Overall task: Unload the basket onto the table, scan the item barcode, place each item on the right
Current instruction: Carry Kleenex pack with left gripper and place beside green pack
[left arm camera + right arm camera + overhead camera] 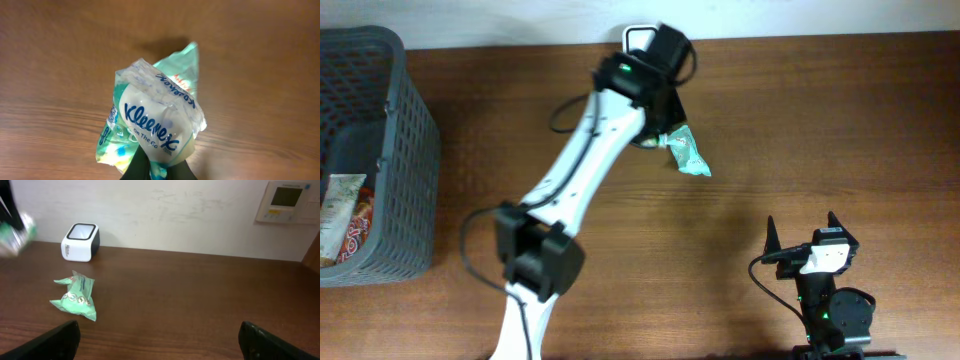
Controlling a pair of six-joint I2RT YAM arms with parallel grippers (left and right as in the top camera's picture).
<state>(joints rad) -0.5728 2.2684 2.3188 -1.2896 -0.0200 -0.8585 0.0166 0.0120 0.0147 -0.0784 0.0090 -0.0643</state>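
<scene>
Your Kleenex pack point(152, 125) is off the table point(820, 120), pinched at its lower end by the left gripper point(152, 169). In the left wrist view its long axis runs from the fingers point(137, 170) at the bottom of the frame up and a little to the left. The end away from the fingers is a crumpled fold of clear wrapper. The blue "Kleenex On The Go" print faces that camera, slanting down to the right. You cannot see a barcode on the side that shows.

The left jaws are closed tight on the pack, and only their dark tips show under it. In the right wrist view the pack is a blurred green-and-white patch point(14, 230) at the left edge. It sits higher in the frame than the scanner point(80, 241) and to its left, well clear of it.

The scanner stands against the far wall, its window facing up. A green packet point(75, 297) lies flat on the table in front of it, touching nothing.

Your right gripper point(803, 228) sits near the table's front edge, well apart from all this. Its jaws are spread as wide as they go and hold nothing. A grey basket point(410, 150) with a few packages inside stands at the far left.
</scene>
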